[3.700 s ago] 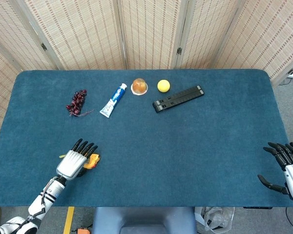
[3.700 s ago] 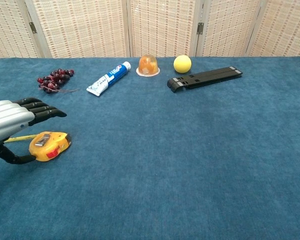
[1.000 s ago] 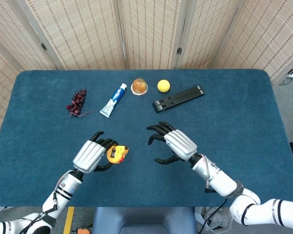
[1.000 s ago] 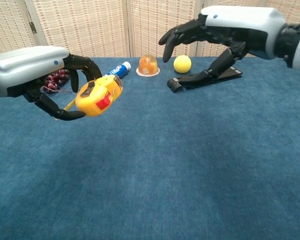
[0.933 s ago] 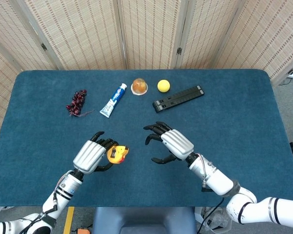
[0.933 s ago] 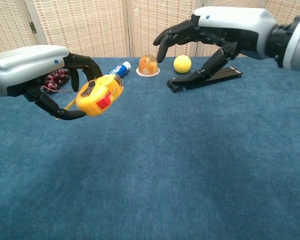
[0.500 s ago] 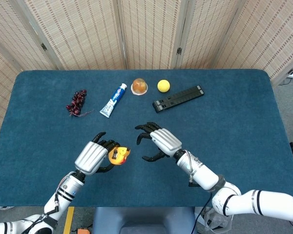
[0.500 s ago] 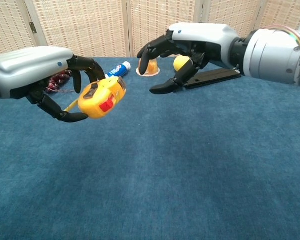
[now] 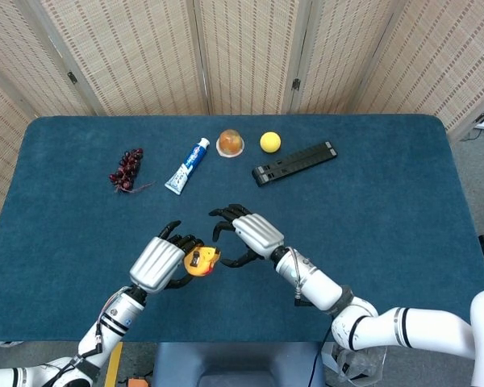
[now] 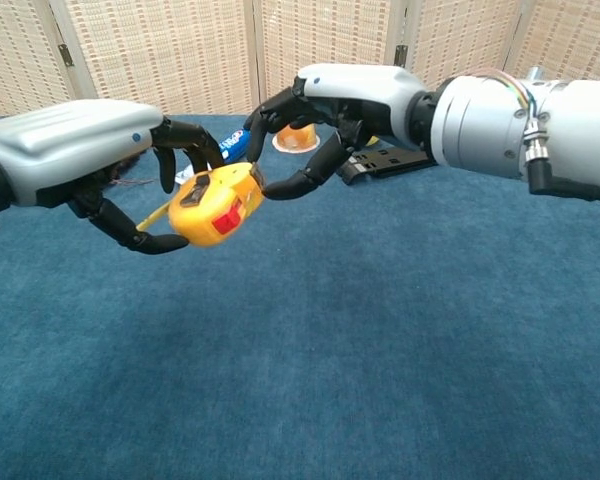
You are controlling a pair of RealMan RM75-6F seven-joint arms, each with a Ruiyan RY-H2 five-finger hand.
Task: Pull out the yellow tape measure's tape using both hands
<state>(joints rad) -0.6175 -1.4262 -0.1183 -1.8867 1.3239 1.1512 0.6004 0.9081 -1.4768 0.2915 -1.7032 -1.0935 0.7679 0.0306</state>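
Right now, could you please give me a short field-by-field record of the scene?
left hand: holds the yellow tape measure above the table
right hand: fingers spread, right beside the tape measure; contact unclear
tape: short pulled-out length visible by the left hand
back of table: grapes, toothpaste tube, jelly cup, yellow ball, black stand

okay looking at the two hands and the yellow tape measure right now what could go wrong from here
The left hand holds the yellow tape measure in the air with fingers around its edges; a pull by the right hand could twist it loose. The right fingers sit at the case, but the tape's tip is on the far side, by the left hand, so they may close on the body instead. A dropped case would likely land on the blue table.
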